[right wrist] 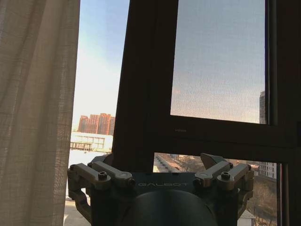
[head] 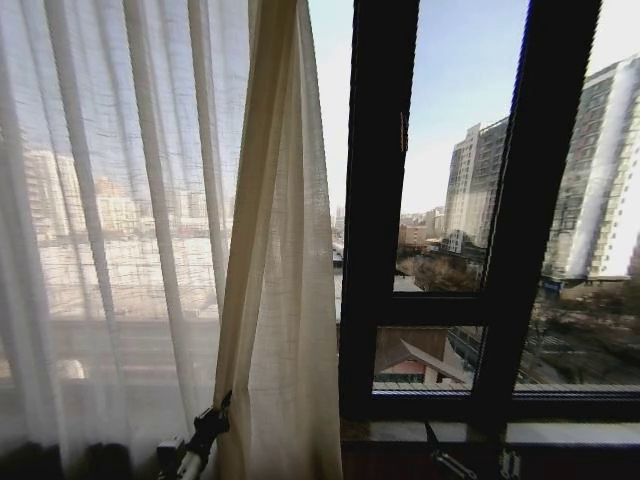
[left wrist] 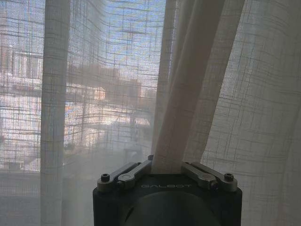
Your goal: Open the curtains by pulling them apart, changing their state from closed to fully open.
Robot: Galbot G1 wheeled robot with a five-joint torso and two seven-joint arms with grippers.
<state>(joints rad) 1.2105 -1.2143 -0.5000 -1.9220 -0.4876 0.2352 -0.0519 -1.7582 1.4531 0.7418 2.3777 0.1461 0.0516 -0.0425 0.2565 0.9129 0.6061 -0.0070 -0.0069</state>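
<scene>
One bunched curtain (left wrist: 188, 94) fold clamped in left hand (left wrist: 167, 165); right hand (right wrist: 160, 162) open near window frame (right wrist: 146, 94)

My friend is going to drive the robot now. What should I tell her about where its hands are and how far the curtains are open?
Left gripper: low on the left, shut on a bunched fold of the curtain.
Right gripper: open, holding nothing, facing the dark window frame.
Curtains: the cream panel covers the left side of the window, its inner edge gathered into a tan bunch.
Done: the window's right part is uncovered, with city buildings in view.
Left: the left side is covered, so the curtains are not fully open.
</scene>
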